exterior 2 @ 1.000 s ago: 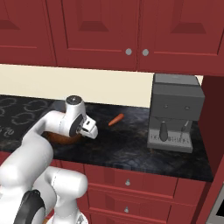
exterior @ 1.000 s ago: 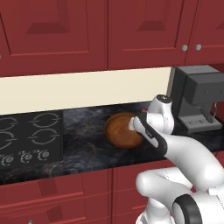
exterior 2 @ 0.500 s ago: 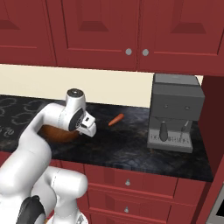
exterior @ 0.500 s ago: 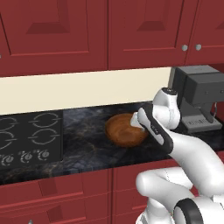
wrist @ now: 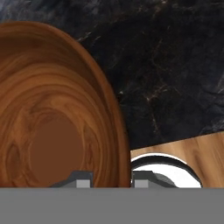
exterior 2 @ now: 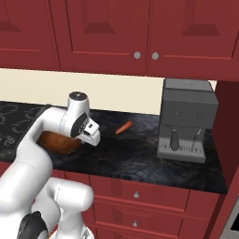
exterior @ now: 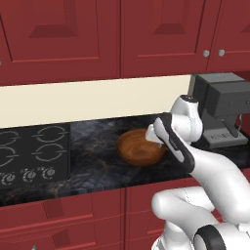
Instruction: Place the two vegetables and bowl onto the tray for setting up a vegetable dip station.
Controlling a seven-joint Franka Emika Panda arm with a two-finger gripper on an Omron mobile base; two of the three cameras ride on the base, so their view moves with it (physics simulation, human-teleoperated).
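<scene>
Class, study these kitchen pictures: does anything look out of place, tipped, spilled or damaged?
Nothing is spilled or broken. The pincer is shut on the rim of the wooden bowl, which is empty. One carrot lies loose on the dark counter, apart from the bowl, beside the coffee machine.

We found the bowl (wrist: 52, 109) to be wood, grained and glossy inside. The counter (wrist: 175, 65) looked like polished dark veined stone. The cabinet doors (exterior: 73, 39) were matt red with small metal knobs (exterior 2: 137, 55).
</scene>
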